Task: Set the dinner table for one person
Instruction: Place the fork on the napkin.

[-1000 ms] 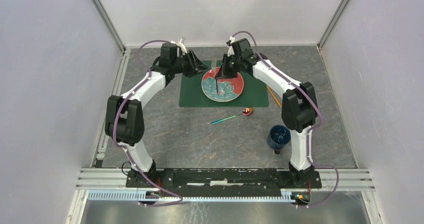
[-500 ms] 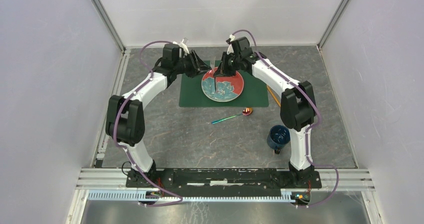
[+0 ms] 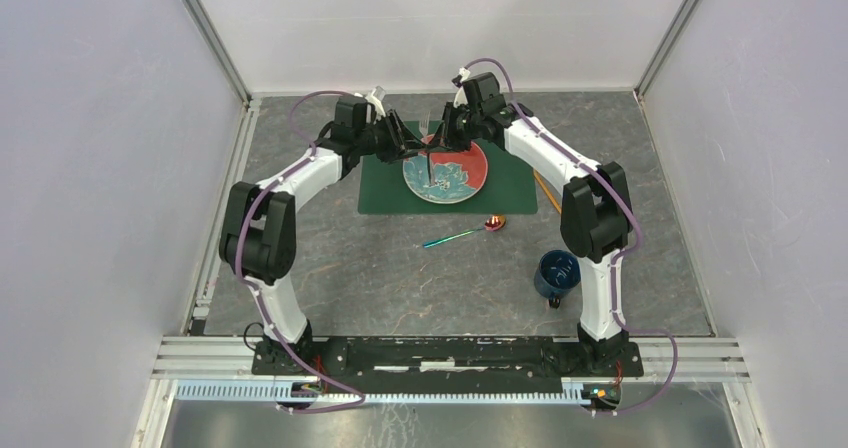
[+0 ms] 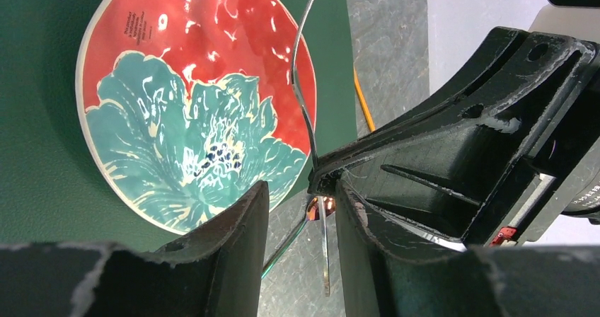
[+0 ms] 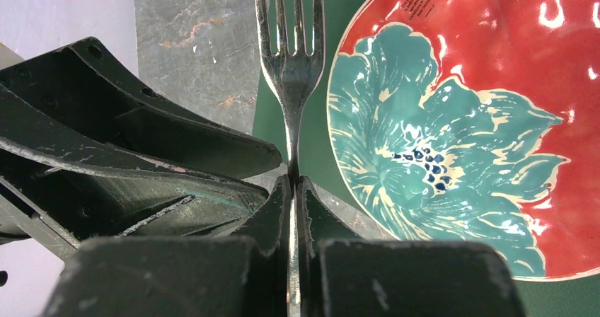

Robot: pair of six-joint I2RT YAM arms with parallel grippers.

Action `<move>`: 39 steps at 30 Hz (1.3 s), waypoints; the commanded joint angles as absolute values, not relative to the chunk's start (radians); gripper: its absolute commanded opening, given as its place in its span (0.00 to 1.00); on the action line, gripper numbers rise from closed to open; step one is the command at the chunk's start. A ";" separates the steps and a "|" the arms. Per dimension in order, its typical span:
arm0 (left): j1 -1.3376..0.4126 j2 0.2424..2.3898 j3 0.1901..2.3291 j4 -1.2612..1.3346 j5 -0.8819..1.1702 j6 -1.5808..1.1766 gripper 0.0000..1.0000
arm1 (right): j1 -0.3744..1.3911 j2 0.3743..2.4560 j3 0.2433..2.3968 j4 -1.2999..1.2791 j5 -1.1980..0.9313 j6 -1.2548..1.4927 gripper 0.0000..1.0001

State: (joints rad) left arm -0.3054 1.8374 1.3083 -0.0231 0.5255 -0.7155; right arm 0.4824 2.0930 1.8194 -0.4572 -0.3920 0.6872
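One dinner table (image 3: 400,278). One plate (image 3: 446,170), red with a teal flower, and one dark green placemat (image 3: 385,193) beneath it. One fork (image 5: 291,83), over the plate. One green-handled spoon (image 3: 470,231), just nearer than the plate. One dark blue mug (image 3: 557,273), nearer and to the plate's right. One thin orange stick (image 3: 547,192), right of the plate. Two arms, the left arm (image 3: 300,173) and the right arm (image 3: 545,153), with two grippers: one left gripper (image 4: 301,204) and one right gripper (image 5: 292,186).

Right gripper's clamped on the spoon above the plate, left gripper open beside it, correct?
No: the right gripper is clamped on the fork, as the right wrist view shows; the spoon lies on the dinner table. The rest is right.
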 commanded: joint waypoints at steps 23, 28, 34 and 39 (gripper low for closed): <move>-0.314 1.942 1.453 0.048 0.514 -0.744 0.44 | 0.492 1.980 1.800 -0.426 -0.412 0.693 0.00; -0.313 1.953 1.465 0.060 0.506 -0.752 0.43 | 0.493 1.974 1.800 -0.429 -0.412 0.692 0.00; -0.314 1.958 1.464 0.075 0.511 -0.762 0.29 | 0.496 1.973 1.794 -0.434 -0.409 0.691 0.00; -0.313 1.951 1.451 0.087 0.516 -0.764 0.16 | 0.499 1.973 1.787 -0.432 -0.406 0.689 0.00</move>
State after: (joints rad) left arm -0.3149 1.9388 1.4284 0.0410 0.5266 -0.7425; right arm 0.4908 2.0392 1.7912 -0.4564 -0.3916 0.6876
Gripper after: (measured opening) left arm 0.209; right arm 0.014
